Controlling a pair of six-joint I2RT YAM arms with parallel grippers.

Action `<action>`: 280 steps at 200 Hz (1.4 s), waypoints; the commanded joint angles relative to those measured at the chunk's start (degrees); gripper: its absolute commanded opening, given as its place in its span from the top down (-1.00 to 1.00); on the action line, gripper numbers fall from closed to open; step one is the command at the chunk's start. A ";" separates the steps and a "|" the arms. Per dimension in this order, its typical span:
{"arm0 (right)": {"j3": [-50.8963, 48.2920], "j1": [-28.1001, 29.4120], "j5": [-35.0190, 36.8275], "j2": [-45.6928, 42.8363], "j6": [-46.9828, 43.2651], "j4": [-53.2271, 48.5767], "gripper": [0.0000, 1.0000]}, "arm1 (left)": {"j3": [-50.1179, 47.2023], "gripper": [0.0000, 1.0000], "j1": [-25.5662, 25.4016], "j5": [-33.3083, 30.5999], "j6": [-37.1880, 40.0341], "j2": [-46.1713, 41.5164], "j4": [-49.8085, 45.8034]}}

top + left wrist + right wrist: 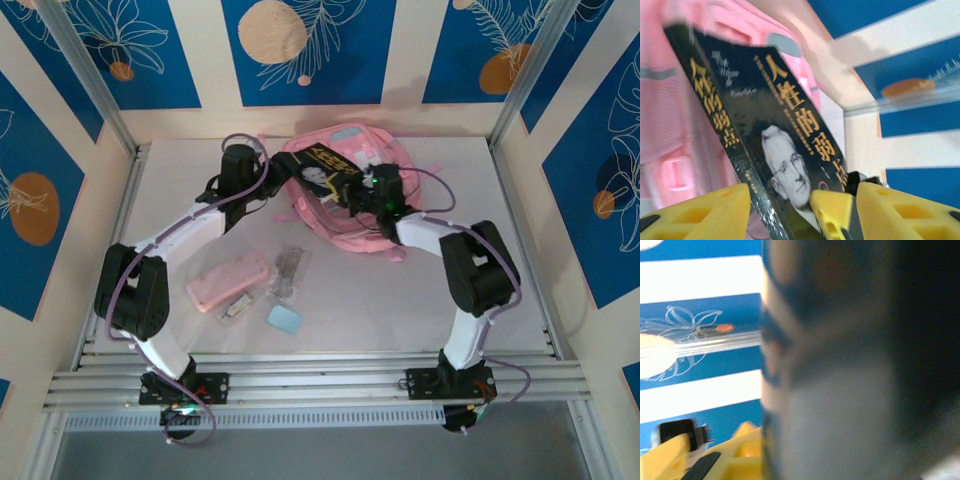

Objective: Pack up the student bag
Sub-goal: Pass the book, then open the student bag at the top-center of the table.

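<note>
The student bag (352, 238), a large pink backpack, lies at the back middle of the table. Over it a black book (325, 172) with yellow characters and a man's face is held tilted. My left gripper (292, 166) is at the book's left end. In the left wrist view its yellow fingers (695, 215) stand wide apart, open, around the book (770, 115), with the bag (670, 125) behind. My right gripper (360, 190) is shut on the book's right end, and one of its yellow fingers (832, 210) presses on the cover. In the right wrist view the book (855, 390) is a dark blur beside one finger (737, 452).
On the table in front of the bag lie a flat pink pencil case (228, 280), a clear packet (288, 270), a small pale blue block (284, 319) and a small white item (237, 306). Blue and cream wall panels close in the left, back and right sides.
</note>
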 commanded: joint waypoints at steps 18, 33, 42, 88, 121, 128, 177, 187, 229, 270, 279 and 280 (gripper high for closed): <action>-1.78 -9.91 -3.75 -15.07 -18.74 -20.09 1.00 | 14.34 -0.18 -4.48 5.49 24.12 5.74 -16.99; -1.70 -14.15 -4.01 -18.80 -24.24 -28.24 1.00 | 20.47 -0.18 -6.43 5.03 31.26 9.72 -23.89; -1.77 -16.86 -4.43 -20.76 -26.91 -32.17 1.00 | 24.10 -0.18 -7.30 4.79 34.85 12.44 -27.86; -4.00 -28.67 -10.05 -28.21 -35.69 -43.26 1.00 | 41.87 -0.21 -11.81 1.23 49.94 26.53 -44.52; -6.90 -35.76 -15.72 -31.75 -37.50 -45.92 1.00 | 51.81 -0.26 -14.73 -4.07 57.83 34.64 -51.95; -7.66 -36.86 -16.48 -32.34 -37.51 -46.14 1.00 | 52.30 -0.28 -15.16 -5.51 58.78 35.61 -51.88; -10.67 -41.70 -19.66 -34.84 -37.46 -46.50 1.00 | 53.73 -0.42 -16.60 -5.18 61.91 40.61 -52.97; -10.75 -42.04 -19.65 -35.07 -37.64 -46.67 1.00 | 53.64 -0.44 -17.00 -4.89 62.70 41.23 -54.07; -10.45 -42.62 -19.84 -35.24 -37.56 -46.94 1.00 | 52.47 -0.50 -17.70 -13.20 64.31 44.34 -55.17; -9.46 -43.11 -19.81 -36.40 -37.89 -48.55 1.00 | 50.88 -0.50 -17.72 -36.50 63.82 47.30 -49.42; -9.28 -43.29 -19.71 -36.85 -38.22 -49.22 1.00 | 51.13 -0.51 -17.54 -35.19 63.60 47.37 -49.54; -9.31 -43.35 -19.69 -36.88 -38.24 -49.31 1.00 | 51.15 -0.51 -17.50 -35.06 63.59 47.37 -49.54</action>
